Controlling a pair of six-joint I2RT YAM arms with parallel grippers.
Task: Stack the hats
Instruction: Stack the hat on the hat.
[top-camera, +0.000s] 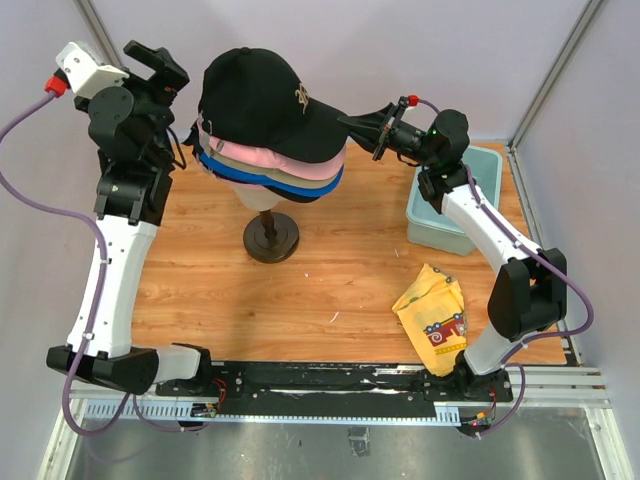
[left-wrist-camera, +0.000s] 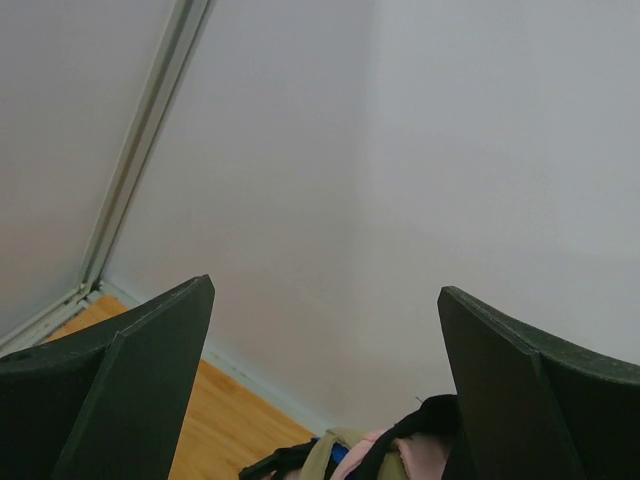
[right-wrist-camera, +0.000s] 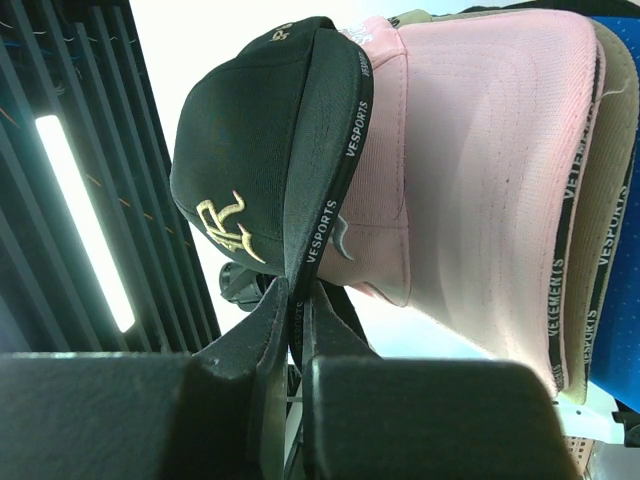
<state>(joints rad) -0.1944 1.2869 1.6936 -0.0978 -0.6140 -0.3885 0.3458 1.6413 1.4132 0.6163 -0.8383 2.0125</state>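
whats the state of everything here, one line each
right tool: shut on the brim of the black cap
left tool: open, empty
black cap: top of the stack, brim pinched
pink cap: stacked right under it
tan cap: stacked under the pink
blue cap: lower in the stack
mannequin head: upright, wearing the stack
yellow cloth: crumpled, untouched

I see a wooden bench (top-camera: 330, 290) boxed in by plain pale walls (top-camera: 420, 50), with metal frame posts (top-camera: 556, 72) running up the corners. In the right wrist view, a long strip light (right-wrist-camera: 85, 220) glows among dark ceiling slats (right-wrist-camera: 60, 60).
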